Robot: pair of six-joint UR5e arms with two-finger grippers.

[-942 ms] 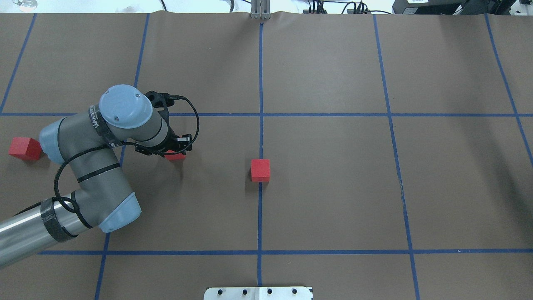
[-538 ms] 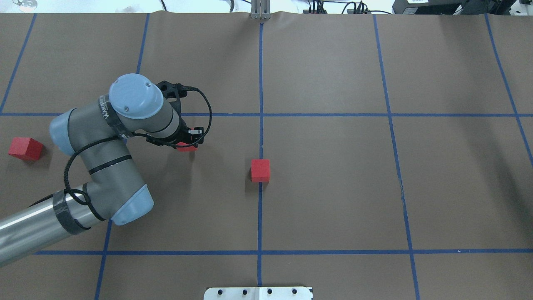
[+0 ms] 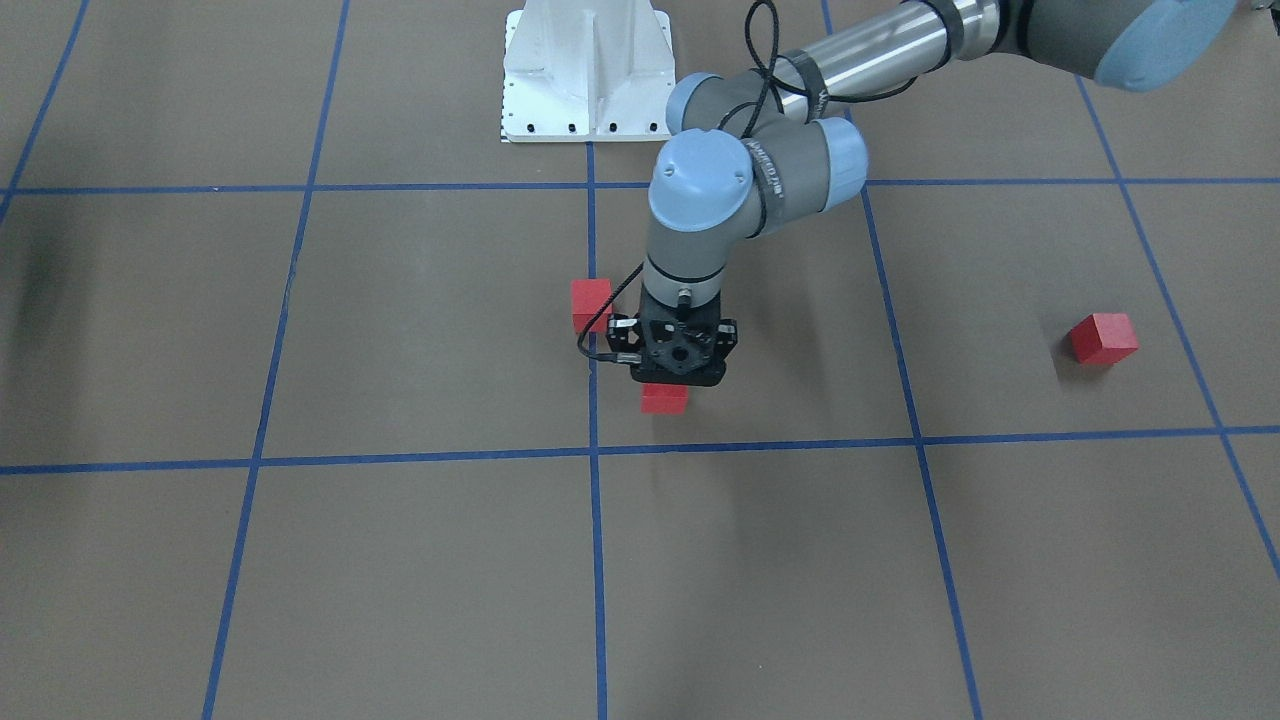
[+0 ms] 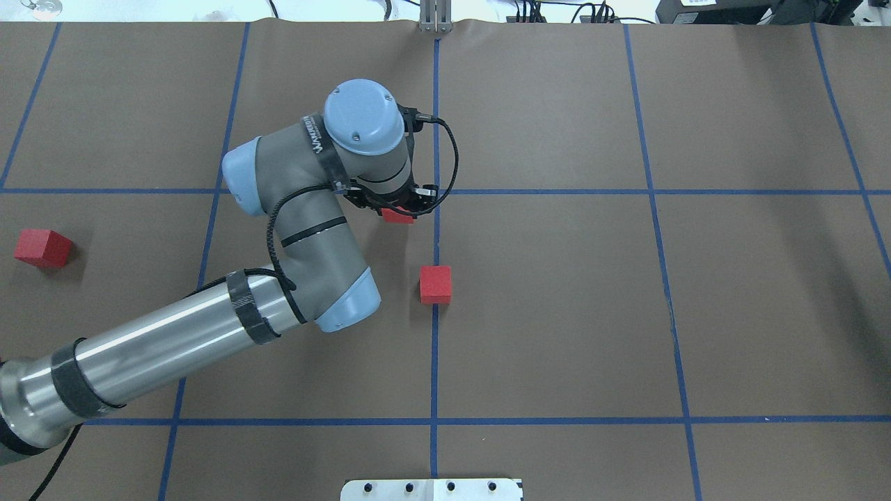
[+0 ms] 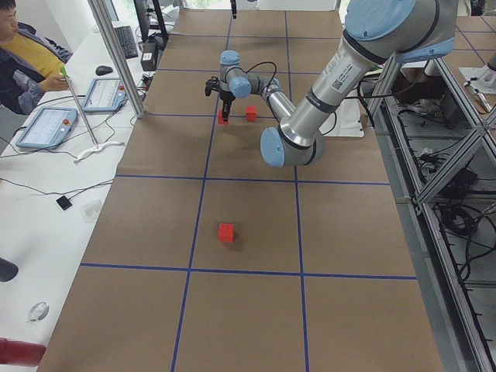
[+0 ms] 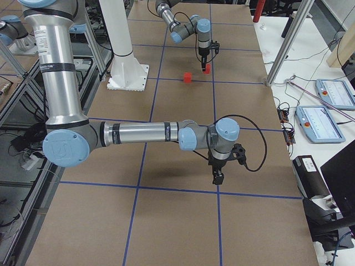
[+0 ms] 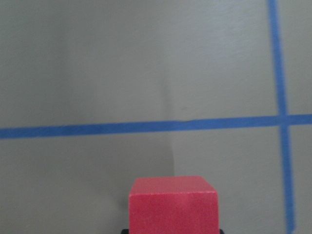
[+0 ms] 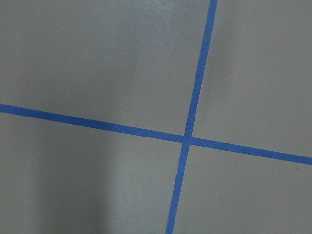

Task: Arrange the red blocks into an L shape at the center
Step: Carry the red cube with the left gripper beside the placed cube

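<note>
My left gripper point(image 4: 398, 211) is shut on a red block point(image 4: 398, 216) and holds it low over the brown paper, just left of the centre tape line and near the far cross line. The held block also shows in the front view point(image 3: 664, 399) and the left wrist view point(image 7: 173, 204). A second red block point(image 4: 436, 284) sits on the centre line, nearer the robot and a little right of the held one. A third red block point(image 4: 43, 248) lies far left. My right gripper point(image 6: 218, 178) shows only in the right side view, and it is open.
Blue tape lines point(image 4: 436, 191) divide the brown paper into a grid. The white robot base plate point(image 3: 585, 70) stands at the near table edge. A metal post point(image 4: 435, 17) stands at the far edge. An operator point(image 5: 23, 54) sits beside the table with tablets.
My left arm has carried the red block to the right and farther from the robot, from the left grid square to beside the centre line. The other two blocks have not moved.
</note>
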